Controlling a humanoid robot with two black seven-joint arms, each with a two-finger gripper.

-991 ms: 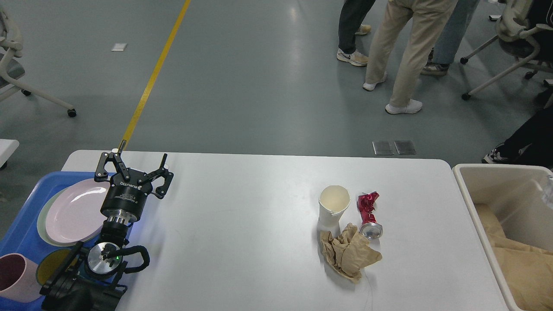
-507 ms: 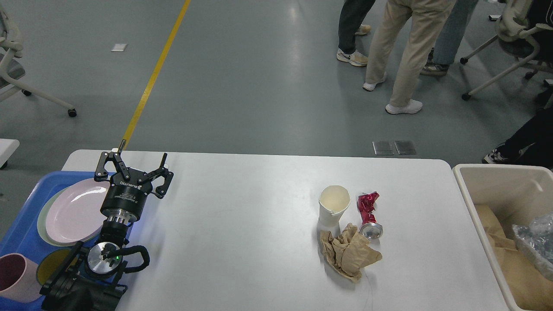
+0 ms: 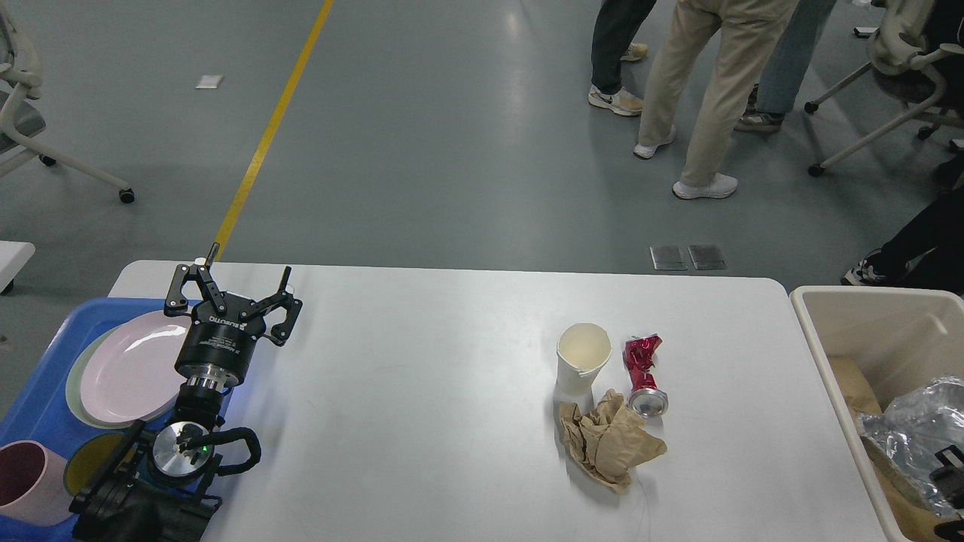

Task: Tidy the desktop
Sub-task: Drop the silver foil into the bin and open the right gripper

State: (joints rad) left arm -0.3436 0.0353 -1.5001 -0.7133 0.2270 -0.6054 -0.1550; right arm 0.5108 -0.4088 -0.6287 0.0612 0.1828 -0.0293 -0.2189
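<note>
The white desktop (image 3: 422,391) holds a white paper cup (image 3: 582,360), a crushed red can (image 3: 644,374) and a wad of crumpled brown paper (image 3: 606,440), all close together right of centre. My left gripper (image 3: 232,290) hovers open at the desktop's left end, beside the tray, with nothing between its fingers. At the far right, a crumpled clear plastic piece (image 3: 907,429) hangs over the bin. A small black part of my right gripper (image 3: 947,461) shows against the plastic; its fingers cannot be told apart.
A blue tray (image 3: 45,406) at the left carries a pink plate (image 3: 128,369), a pink cup (image 3: 26,482) and a yellow dish (image 3: 86,463). A beige bin (image 3: 866,324) with brown paper inside stands at the right. People's legs and office chairs are beyond the table.
The crumpled clear plastic has come further into view over the bin from the right edge, moving left. The left arm and the items on the desktop have not moved.
</note>
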